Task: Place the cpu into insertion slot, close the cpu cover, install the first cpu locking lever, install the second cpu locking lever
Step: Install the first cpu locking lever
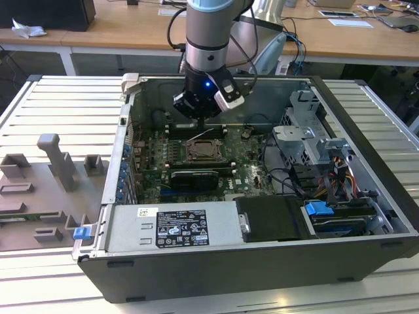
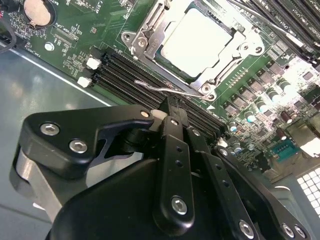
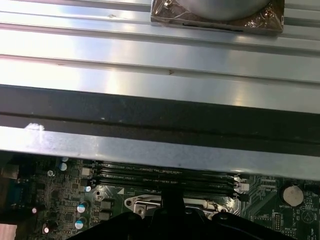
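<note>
Second wrist view: cpu (image 2: pixel 195 40) seated, cover (image 2: pixel 147 35) down — gripper (image 2: pixel 172 106), pressed together and empty, noses at the lever (image 2: pixel 155 86), seemingly to push it.

The exterior view looks down from high beyond one long side of the open computer case (image 1: pixel 216 288), taking in the table (image 1: pixel 59 104) around it. The second wrist view sits close behind the gripper (image 2: pixel 170 112), facing the motherboard (image 2: pixel 75 45). The first wrist view looks steeply down over the case wall (image 3: pixel 150 115). Both wrist views share the memory slots (image 2: pixel 135 75) (image 3: pixel 165 177).
</note>
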You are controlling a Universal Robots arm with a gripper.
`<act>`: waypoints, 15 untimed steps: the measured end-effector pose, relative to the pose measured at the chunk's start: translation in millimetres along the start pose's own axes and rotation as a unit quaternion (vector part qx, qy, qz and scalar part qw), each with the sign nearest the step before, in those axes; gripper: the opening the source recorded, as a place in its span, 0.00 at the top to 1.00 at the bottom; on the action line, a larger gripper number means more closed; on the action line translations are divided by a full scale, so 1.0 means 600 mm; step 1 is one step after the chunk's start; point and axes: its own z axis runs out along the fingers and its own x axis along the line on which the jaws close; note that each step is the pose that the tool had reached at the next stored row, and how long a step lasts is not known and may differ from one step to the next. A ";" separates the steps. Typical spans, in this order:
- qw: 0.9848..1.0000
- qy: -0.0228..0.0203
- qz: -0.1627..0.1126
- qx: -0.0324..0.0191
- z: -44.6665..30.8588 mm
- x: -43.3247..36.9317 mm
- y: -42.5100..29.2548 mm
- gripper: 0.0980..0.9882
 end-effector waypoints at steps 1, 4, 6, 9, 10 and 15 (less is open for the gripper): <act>1.000 0.000 0.000 0.000 0.001 0.000 0.000 0.99; 1.000 0.000 0.000 0.000 0.003 -0.001 0.000 0.99; 1.000 0.000 0.000 0.000 0.004 -0.001 -0.001 0.99; 1.000 0.000 0.000 0.000 0.005 -0.002 -0.001 0.99; 1.000 0.000 0.000 0.000 0.006 -0.002 -0.001 0.99; 1.000 0.000 0.000 -0.003 0.010 -0.003 -0.001 0.99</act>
